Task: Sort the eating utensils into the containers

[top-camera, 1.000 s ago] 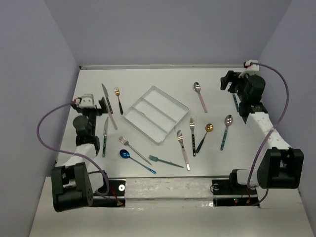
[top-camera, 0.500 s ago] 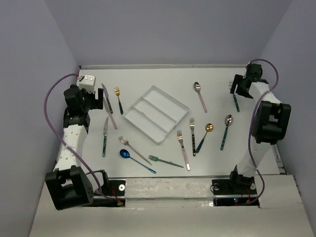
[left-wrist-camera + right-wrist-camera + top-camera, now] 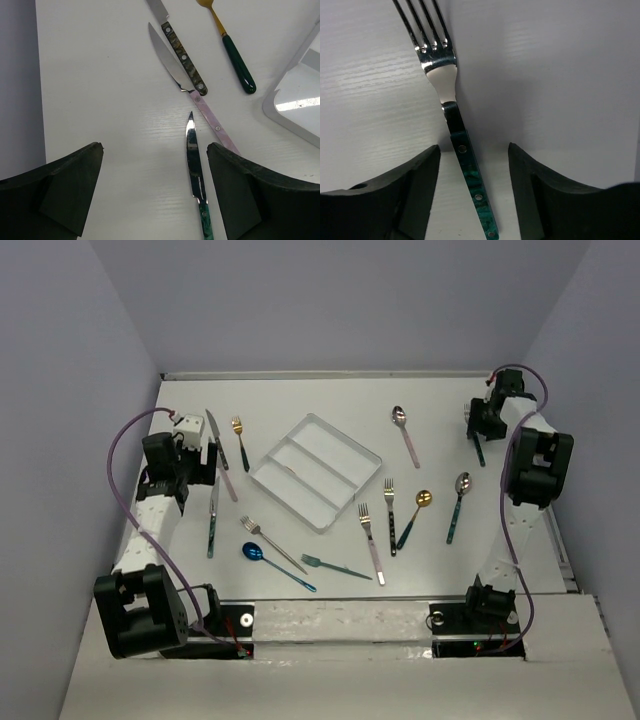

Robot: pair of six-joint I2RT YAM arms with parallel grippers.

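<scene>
The white three-compartment tray (image 3: 316, 470) lies slanted mid-table; it appears empty. Utensils lie scattered around it. My left gripper (image 3: 203, 462) is open and empty, hovering over the left group. In the left wrist view the gripper (image 3: 155, 150) straddles the blade of a teal-handled knife (image 3: 192, 160), which lies close to its right finger. My right gripper (image 3: 478, 425) is open at the far right. In the right wrist view the gripper (image 3: 475, 150) straddles the handle of a teal-handled fork (image 3: 470, 175) that lies flat on the table, untouched.
Near the left gripper lie a pink-handled knife (image 3: 215, 125), a dark-handled knife (image 3: 182, 55) and a gold fork (image 3: 235, 60). A tray corner (image 3: 295, 110) is at the right. Spoons and forks (image 3: 389, 502) lie right of the tray, a blue spoon (image 3: 275, 562) in front. Side walls stand close to both arms.
The right arm reached to the far right corner and came down over the teal-handled fork. The left arm swung back, then forward over the knives. No utensil moved.
</scene>
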